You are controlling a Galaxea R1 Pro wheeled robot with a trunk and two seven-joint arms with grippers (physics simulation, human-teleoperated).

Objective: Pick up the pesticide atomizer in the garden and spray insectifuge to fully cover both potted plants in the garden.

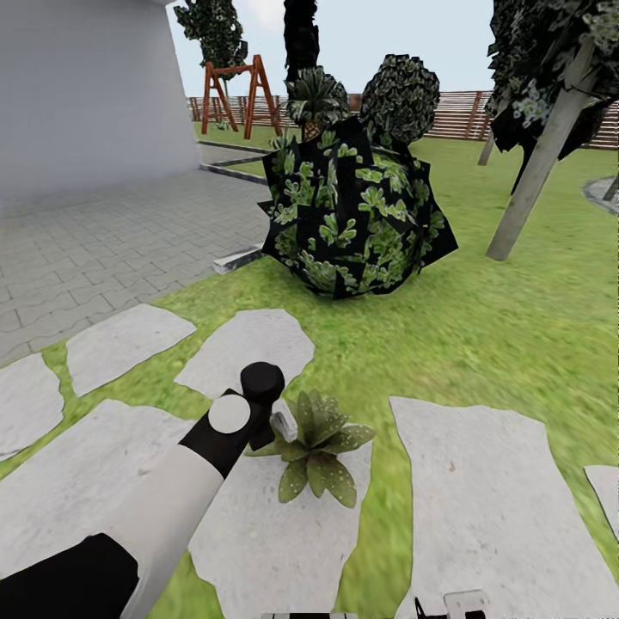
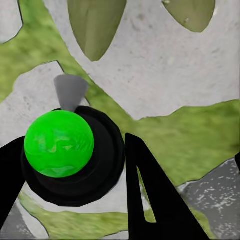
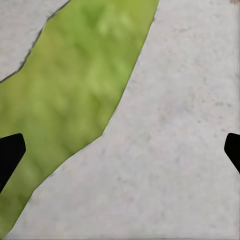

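Note:
One potted plant [image 1: 316,447], a low rosette of speckled green leaves, sits on a grey stepping stone [image 1: 275,533] in the lawn. My left gripper [image 1: 265,404] hangs just left of it and slightly above. In the left wrist view the left gripper [image 2: 75,137] is shut on the pesticide atomizer [image 2: 102,167], seen end-on as a round black top with a bright green ball. A small grey cone points from it toward the plant's leaves [image 2: 95,25]. My right gripper [image 3: 120,150] is open over stone and grass, its black fingertips [image 3: 10,152] far apart. The second potted plant is out of view.
A dark blocky bush [image 1: 352,215] stands beyond the plant, with a leaning tree trunk [image 1: 537,172] to its right. Grey paving [image 1: 103,241] and a grey wall [image 1: 86,86] lie at left. Further stepping stones [image 1: 490,499] cross the lawn, and a slatted fence [image 1: 464,116] closes the back.

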